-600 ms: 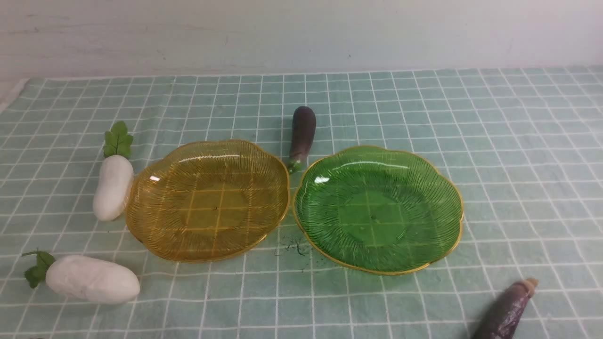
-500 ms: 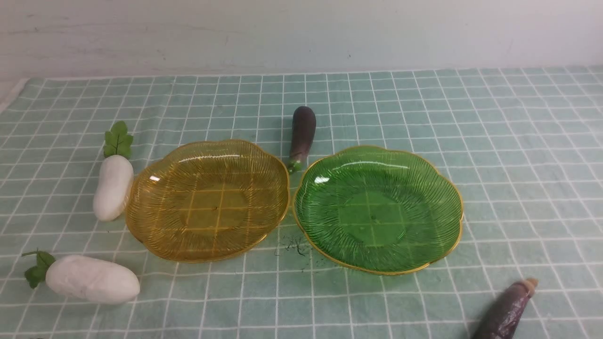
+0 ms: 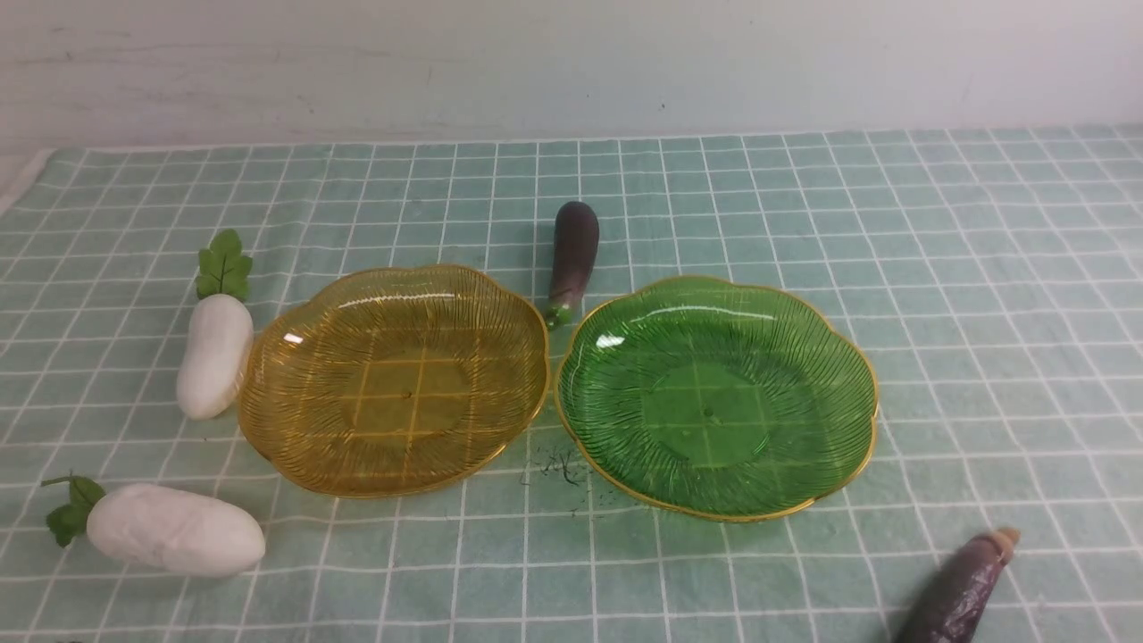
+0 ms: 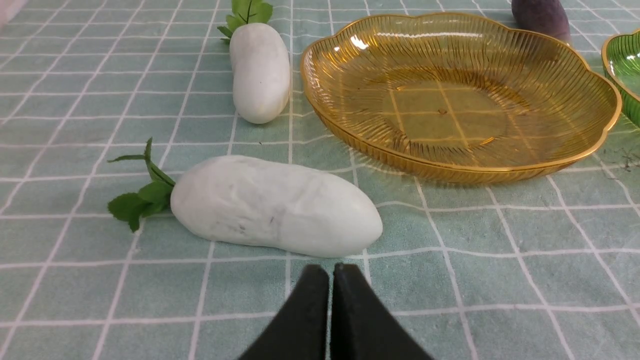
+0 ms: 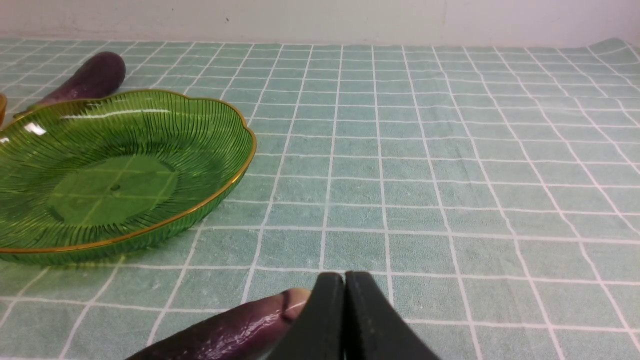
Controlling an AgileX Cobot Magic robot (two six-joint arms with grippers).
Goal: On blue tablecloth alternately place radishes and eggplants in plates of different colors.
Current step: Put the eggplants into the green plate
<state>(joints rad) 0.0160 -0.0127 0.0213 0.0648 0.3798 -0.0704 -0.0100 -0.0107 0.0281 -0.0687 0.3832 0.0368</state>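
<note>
On the blue tablecloth (image 3: 982,268) an amber plate (image 3: 268,402) and a green plate (image 3: 857,420) stand side by side, both empty. One radish (image 3: 214,355) lies against the amber plate's left rim, another radish (image 3: 174,529) lies front left. An eggplant with a green stem (image 3: 572,259) lies behind the plates; an eggplant with a tan stem (image 3: 960,589) lies front right. Neither gripper shows in the front view. My left gripper (image 4: 330,270) is shut and empty, just short of the near radish (image 4: 275,205). My right gripper (image 5: 344,278) is shut and empty, beside the tan-stem eggplant (image 5: 230,332).
A pale wall (image 3: 571,62) runs behind the table. A small dark scribble mark (image 3: 558,466) sits on the cloth between the plates' front edges. The cloth's left edge (image 3: 22,179) shows at the far left.
</note>
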